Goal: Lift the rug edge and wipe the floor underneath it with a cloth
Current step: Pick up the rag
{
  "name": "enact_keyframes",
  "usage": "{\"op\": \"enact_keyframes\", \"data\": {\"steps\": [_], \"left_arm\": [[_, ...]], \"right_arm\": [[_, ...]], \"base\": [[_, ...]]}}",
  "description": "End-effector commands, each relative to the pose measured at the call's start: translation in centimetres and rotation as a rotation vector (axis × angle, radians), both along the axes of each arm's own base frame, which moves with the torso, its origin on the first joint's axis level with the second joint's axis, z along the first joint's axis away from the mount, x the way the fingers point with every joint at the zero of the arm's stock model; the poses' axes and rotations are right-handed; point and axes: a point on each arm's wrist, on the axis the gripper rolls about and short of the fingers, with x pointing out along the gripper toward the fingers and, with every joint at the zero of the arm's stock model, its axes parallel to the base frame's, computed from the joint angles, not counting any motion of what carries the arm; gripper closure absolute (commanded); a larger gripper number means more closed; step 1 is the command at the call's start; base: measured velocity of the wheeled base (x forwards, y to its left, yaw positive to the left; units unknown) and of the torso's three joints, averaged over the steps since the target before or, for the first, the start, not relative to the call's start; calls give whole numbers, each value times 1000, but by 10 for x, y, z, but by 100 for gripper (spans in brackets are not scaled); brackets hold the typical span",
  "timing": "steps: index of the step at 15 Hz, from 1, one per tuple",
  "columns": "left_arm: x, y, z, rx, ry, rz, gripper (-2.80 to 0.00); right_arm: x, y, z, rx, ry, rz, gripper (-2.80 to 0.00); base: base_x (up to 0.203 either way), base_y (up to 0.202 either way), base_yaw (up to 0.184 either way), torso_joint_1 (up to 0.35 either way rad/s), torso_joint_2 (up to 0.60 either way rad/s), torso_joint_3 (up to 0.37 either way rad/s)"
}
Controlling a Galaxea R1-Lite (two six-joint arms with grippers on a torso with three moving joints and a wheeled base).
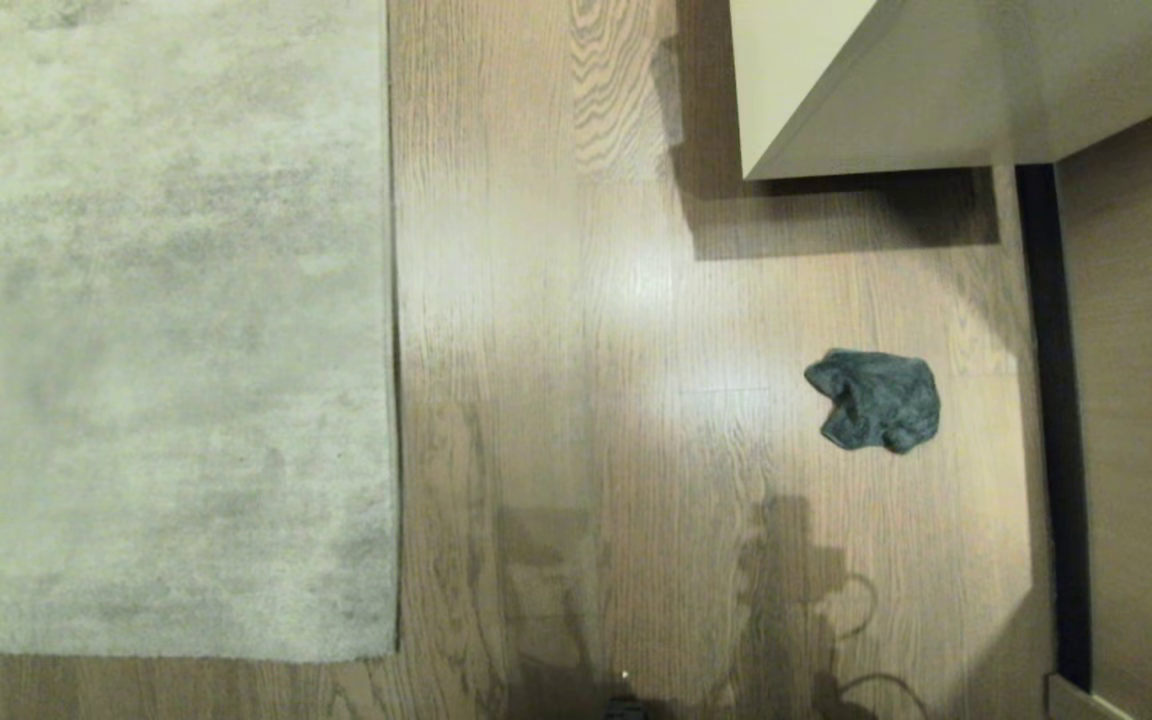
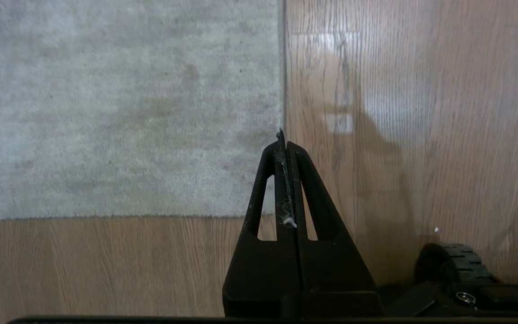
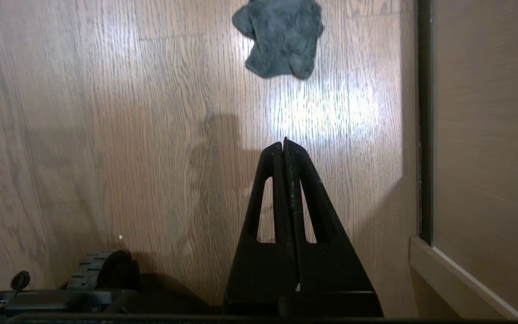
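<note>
A pale grey-beige rug (image 1: 156,330) lies flat on the left, and its rug edge (image 1: 393,330) runs straight down to a square corner (image 1: 391,652). Light brown plank floor (image 1: 576,400) fills the middle. The dark teal-grey cloth (image 1: 874,400) lies crumpled on the floor at the right. My left gripper (image 2: 282,137) is shut with only lint between its fingers, hanging above the rug edge (image 2: 282,67) near the corner. My right gripper (image 3: 284,143) is shut and empty, above bare floor short of the cloth (image 3: 281,38). Neither arm shows in the head view.
A pale cabinet (image 1: 936,80) juts in at the upper right, casting a shadow on the floor. A wood-grain panel with a dark gap (image 1: 1056,420) runs along the right side. My base wheel (image 2: 457,265) sits on the floor close behind the grippers.
</note>
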Motion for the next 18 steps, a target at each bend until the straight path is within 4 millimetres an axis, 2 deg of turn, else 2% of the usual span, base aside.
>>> {"op": "enact_keyframes", "data": {"steps": [1, 18], "left_arm": [[0, 0, 0, 0, 2, 0, 0], [0, 0, 0, -3, 2, 0, 0]], "right_arm": [[0, 0, 0, 1, 0, 0, 0], [0, 0, 0, 1, 0, 0, 0]], "base": [[0, 0, 0, 2, 5, -202], [0, 0, 0, 2, 3, -196]]}}
